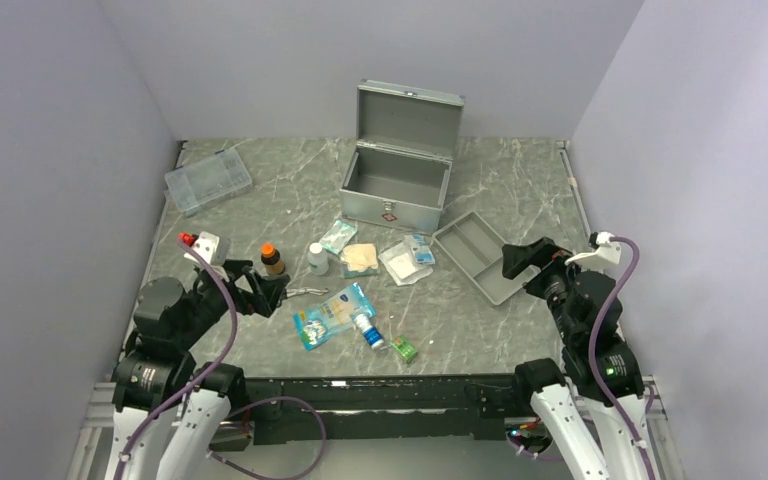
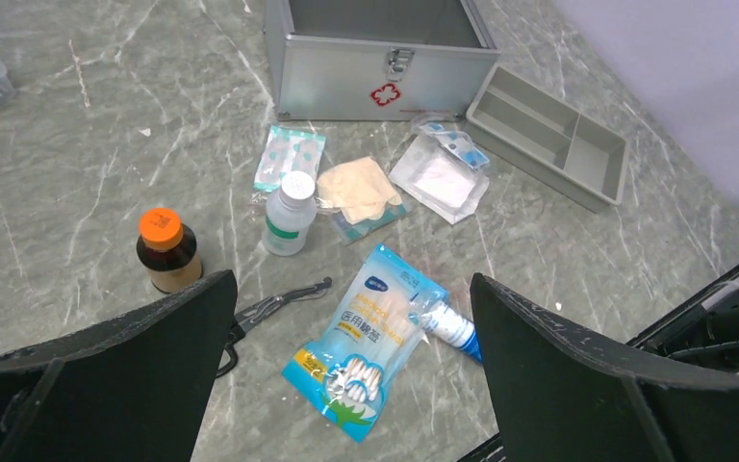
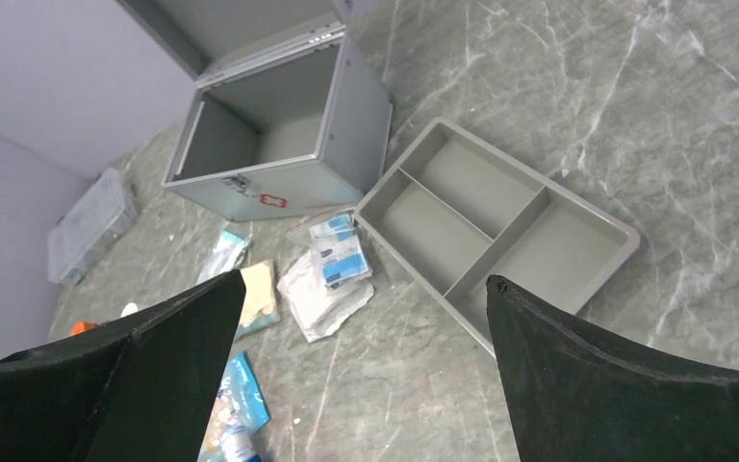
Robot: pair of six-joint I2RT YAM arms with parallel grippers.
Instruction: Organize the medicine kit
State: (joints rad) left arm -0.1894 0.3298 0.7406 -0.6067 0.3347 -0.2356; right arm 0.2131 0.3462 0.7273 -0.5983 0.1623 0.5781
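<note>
Top external view is showing the silver-grey metal medicine kit (image 1: pixel 397 185) standing lid-open at far centre. Both the left gripper (image 1: pixel 272 292) and the right gripper (image 1: pixel 518 258) are hovering, fingers apart, empty. The right should be approaching the shallow grey divided tray (image 1: pixel 478 255) squarely.

Medicine kit (image 1: pixel 398 178) stands at the back; divided tray (image 1: pixel 477 256) lies just right, clear box (image 1: pixel 207 180) far left, packets (image 1: pixel 407 260) scattered in front.
</note>
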